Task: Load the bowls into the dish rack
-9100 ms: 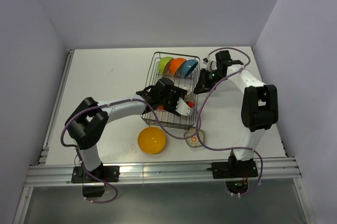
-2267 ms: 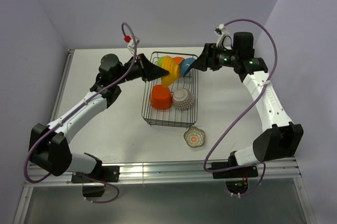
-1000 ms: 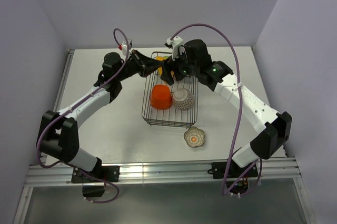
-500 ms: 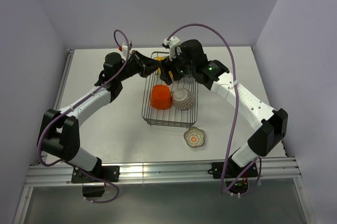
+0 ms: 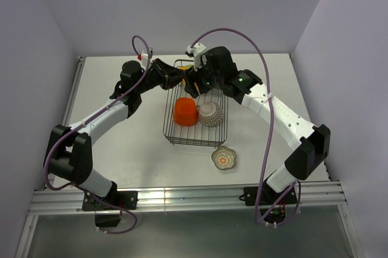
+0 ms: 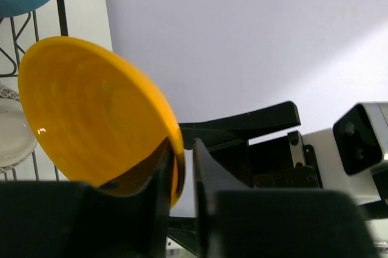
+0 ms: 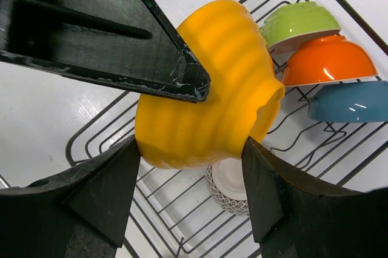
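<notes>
tbl (image 5: 121,143) white | dish rack (image 5: 194,135) ctr-back | floral bowl (image 5: 224,158) near rack's front-rt corner

- I can read no text, label, brand or number in any of my three views (overhead and both wrists).
- The yellow bowl (image 7: 206,88), closest to my wrist cameras, shows only plain ribbed glaze, with no print.
</notes>
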### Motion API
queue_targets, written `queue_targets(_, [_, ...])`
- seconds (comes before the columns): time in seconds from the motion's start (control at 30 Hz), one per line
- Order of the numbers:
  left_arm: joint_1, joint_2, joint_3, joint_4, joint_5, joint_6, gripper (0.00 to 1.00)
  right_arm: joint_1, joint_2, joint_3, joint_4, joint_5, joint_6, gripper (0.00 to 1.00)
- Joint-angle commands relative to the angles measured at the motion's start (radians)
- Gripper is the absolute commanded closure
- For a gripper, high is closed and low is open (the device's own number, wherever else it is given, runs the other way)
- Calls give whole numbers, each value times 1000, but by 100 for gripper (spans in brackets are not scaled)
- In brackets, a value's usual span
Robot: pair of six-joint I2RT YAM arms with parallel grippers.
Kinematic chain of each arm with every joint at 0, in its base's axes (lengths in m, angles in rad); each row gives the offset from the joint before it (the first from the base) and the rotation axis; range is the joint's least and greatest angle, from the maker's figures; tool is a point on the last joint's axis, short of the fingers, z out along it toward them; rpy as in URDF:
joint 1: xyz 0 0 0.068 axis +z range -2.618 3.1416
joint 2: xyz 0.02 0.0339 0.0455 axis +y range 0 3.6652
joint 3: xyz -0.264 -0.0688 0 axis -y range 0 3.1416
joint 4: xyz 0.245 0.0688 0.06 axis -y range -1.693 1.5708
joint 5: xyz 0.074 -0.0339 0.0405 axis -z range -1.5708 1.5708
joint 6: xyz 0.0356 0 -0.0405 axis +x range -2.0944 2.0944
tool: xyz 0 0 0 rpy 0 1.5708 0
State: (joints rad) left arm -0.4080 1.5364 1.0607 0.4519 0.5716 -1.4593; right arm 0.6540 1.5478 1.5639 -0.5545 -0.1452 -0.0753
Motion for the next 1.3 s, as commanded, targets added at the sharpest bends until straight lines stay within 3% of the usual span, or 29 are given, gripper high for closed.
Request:
queue_targets(0.0, [-3,-13,45,56,30,0,73,9,-32,-1,10,-1,0,100])
queue_targets(0.27, [35,-28,54,-7,53,60,31,7,-106,-73,22,-11,28,100])
queue_targets(0.53, [156,-85,58,-105,66,169,19,10,-143,-151,-33,-172,62,100])
queue_targets(0.67, [237,-111,48,-165,73,230,8,29,-138,-177,-65,-188,28,100])
queue_targets(1.27, [301,-145,22,-186,96,277,5,134,-75,-202,-159,-169,-118,100])
